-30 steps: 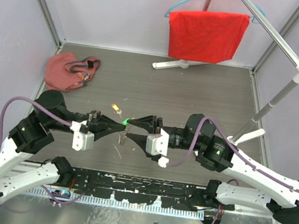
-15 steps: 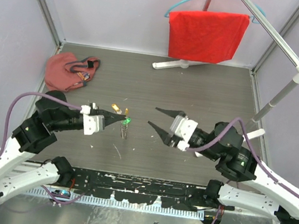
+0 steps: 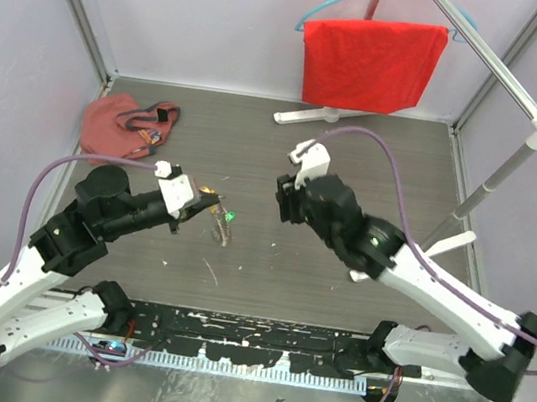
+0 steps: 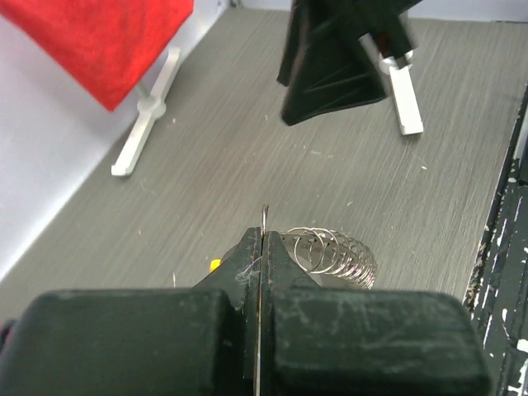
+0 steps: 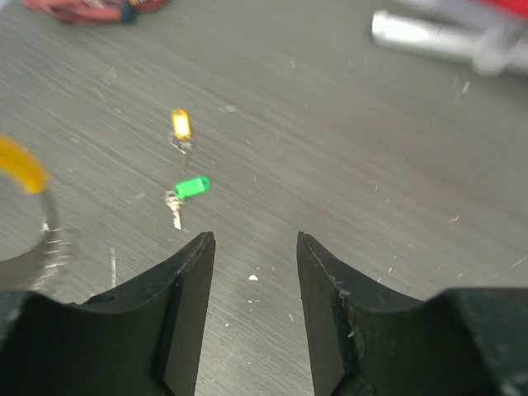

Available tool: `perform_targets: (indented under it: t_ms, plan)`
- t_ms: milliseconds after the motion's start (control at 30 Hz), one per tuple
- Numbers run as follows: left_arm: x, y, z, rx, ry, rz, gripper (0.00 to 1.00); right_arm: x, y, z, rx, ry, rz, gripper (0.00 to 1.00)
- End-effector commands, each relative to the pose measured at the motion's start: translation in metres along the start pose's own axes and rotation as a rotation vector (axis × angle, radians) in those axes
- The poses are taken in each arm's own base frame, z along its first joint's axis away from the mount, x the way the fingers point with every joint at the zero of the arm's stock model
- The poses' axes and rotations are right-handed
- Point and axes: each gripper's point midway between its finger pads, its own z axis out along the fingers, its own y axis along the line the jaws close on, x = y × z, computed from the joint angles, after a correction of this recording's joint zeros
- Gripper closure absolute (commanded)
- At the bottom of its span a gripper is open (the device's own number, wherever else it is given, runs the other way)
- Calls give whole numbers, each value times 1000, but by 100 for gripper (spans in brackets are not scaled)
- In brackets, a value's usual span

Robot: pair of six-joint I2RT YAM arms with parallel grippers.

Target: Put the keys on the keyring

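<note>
Pinching keyring (image 4: 334, 252), left gripper (image 4: 263, 239); right gripper (image 5: 252, 243) spread near 2 keys (image 5: 191, 188), mid-table (image 3: 375, 166), well off edges.

Keyring (image 4: 334, 252): silvery coiled wire loop with one orange segment, pinched at its edge between the closed fingers of the left gripper (image 4: 264, 239). Green-headed key (image 5: 191, 188) and brass-gold key (image 5: 181, 125): both lying flat on the table (image 5: 371, 165), near each other but not touching, neither on the ring.
</note>
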Motion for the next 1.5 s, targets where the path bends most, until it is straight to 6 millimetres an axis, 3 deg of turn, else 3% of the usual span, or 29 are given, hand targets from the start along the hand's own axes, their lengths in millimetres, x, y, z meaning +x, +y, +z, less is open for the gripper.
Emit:
perform_targets:
  t_ms: [0,100,233,333,567,700,933,1167,1467]
  plan:
    - [2,10,-7,-82,28,-85,100,29,5,41,-129,182,212,48]
    - [5,13,-12,-129,4,-130,100,35,13,68,-177,174,189,42]
    - [6,33,-21,-283,-5,-251,100,55,28,107,-241,181,153,44]
    - [7,32,-24,-290,14,-280,100,71,40,131,-315,181,141,46]
    - [7,39,-32,-353,10,-346,100,106,77,169,-534,133,15,50]
    - [10,41,-35,-376,4,-354,100,130,96,178,-688,142,-109,52]
    - [16,46,-46,-432,2,-341,100,163,99,190,-764,165,-279,52]
    - [20,48,-47,-442,19,-323,100,156,96,202,-727,130,-286,52]
    - [22,49,-47,-448,29,-310,100,164,100,209,-753,158,-297,56]
